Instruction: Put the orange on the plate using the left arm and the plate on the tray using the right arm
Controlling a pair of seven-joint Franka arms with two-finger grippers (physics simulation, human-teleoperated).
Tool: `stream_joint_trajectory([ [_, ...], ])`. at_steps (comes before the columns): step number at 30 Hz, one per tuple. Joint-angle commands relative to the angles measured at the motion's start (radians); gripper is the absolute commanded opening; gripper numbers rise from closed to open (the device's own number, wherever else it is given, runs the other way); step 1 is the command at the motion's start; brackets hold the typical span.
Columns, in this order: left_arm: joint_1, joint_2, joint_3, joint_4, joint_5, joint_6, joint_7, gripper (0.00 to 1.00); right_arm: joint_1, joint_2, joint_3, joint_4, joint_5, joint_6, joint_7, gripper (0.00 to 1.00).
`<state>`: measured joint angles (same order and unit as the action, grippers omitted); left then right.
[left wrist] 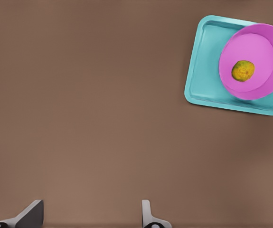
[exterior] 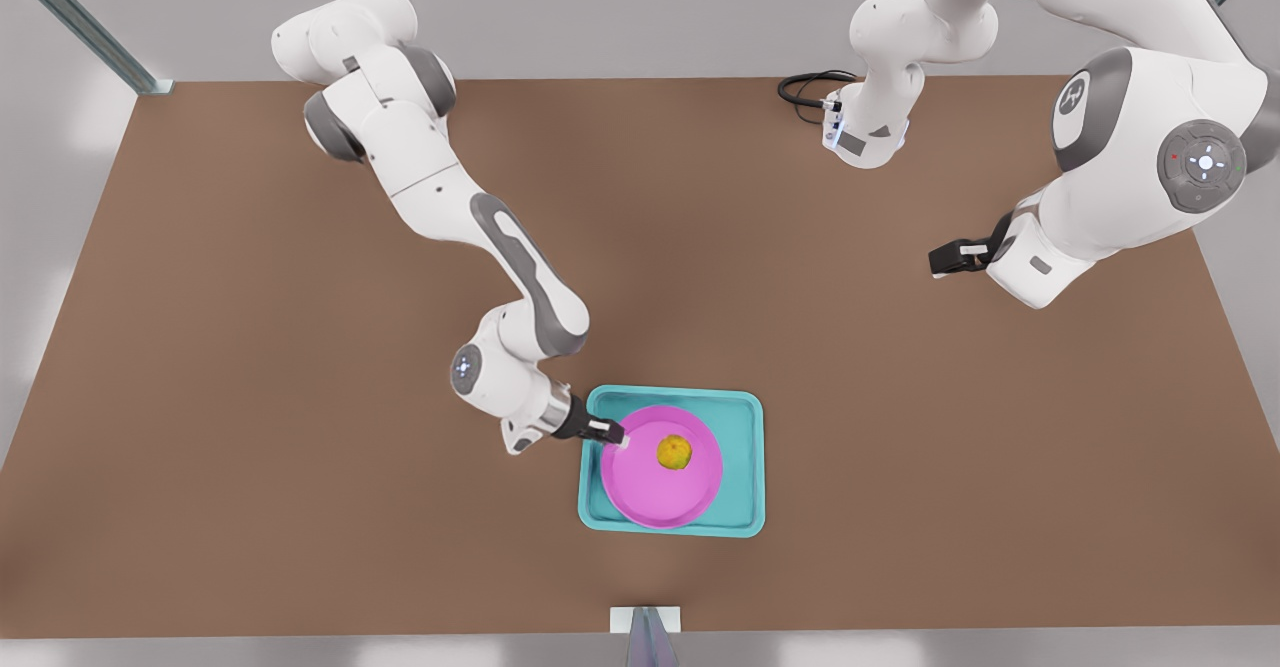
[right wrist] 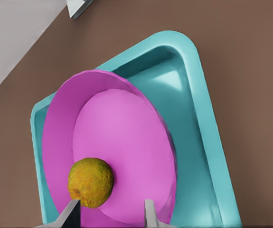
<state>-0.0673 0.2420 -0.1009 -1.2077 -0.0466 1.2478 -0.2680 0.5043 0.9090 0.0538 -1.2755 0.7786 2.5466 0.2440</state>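
Simulated lab workcell, rendered: a plain brown tabletop [exterior: 300, 447] is sitting against flat pale grey surroundings, two white Franka arms [exterior: 440, 197] [exterior: 1120, 147] are standing at its far edge, metal frame struts [exterior: 90, 27] are crossing the corners, a black cable [exterior: 805, 87] is coiling by one base, and no household furnishings are showing

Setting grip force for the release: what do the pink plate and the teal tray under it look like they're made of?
Round pink-magenta plate: likely smooth plastic or glazed ware; uniform colour, soft sheen, thin raised rim. Light teal rectangular tray: probably moulded plastic; rounded corners, glossy highlights along its low rim. Both are renders, so this stays a guess. The right gripper is at the plate's rim; the left gripper waits apart.
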Motion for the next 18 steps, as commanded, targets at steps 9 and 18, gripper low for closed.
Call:
stream_joint_trajectory([
  [9, 0.001, 0.002, 0.000, 0.000, 0.002, -0.014, 0.000, 1.00, -0.478, -0.613, -0.008, -0.196, -0.940, -0.947, -0.802, 1.00],
  [18, 0.004, 0.008, 0.001, 0.000, 0.005, -0.025, 0.001, 1.00, -0.478, -0.843, -0.020, -0.199, -0.960, -1.145, -0.687, 1.00],
])
